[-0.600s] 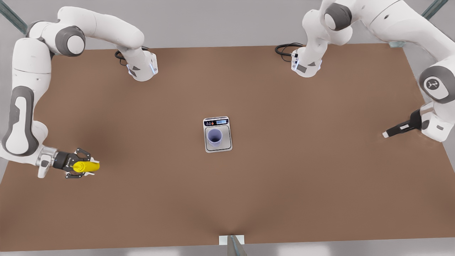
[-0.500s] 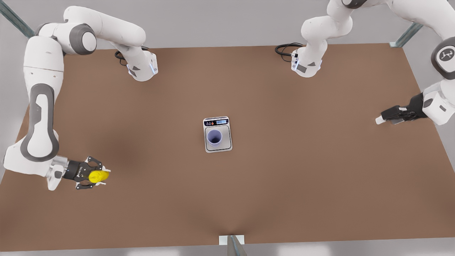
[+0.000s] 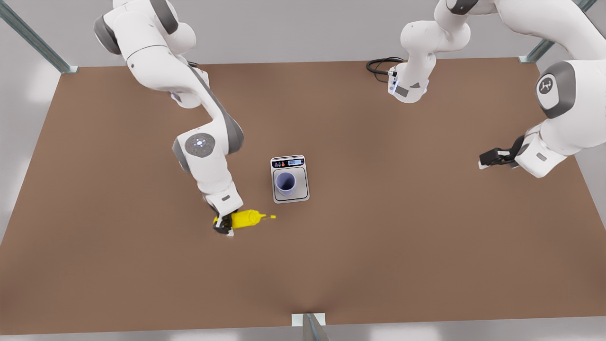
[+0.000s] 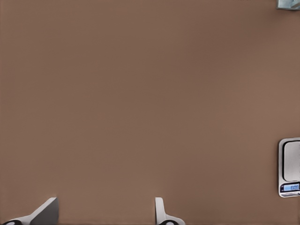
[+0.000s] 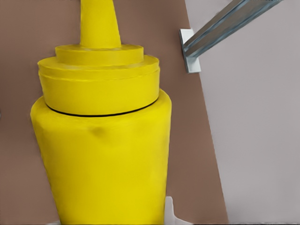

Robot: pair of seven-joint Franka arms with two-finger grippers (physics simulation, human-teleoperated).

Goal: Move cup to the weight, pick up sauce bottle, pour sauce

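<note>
1. The right end effector point(image 3: 225, 223) grips the base end of the sauce bottle point(image 3: 246, 218), its fingers closed around the yellow body; the bottle lies roughly level above the brown bench point(image 3: 378, 246), its pointed nozzle aimed away from the end effector toward the front view's right.
2. In the right wrist view the sauce bottle point(image 5: 105, 140) rises straight ahead of the end effector, with its stepped cap and nozzle at the far end and a white fingertip point(image 5: 169, 213) just beside its base.
3. The cup point(image 3: 286, 183) stands upright on the plate of the weight point(image 3: 289, 161), near the bottle's nozzle tip, beyond it and up the picture.
4. The left end effector point(image 3: 487, 159) waits well apart from the weight, near the bench edge on the front view's right, holding nothing; its wrist view shows two fingertips point(image 4: 161, 213) spread apart over bare bench, with the weight point(image 4: 289, 167) off to one side.
</note>
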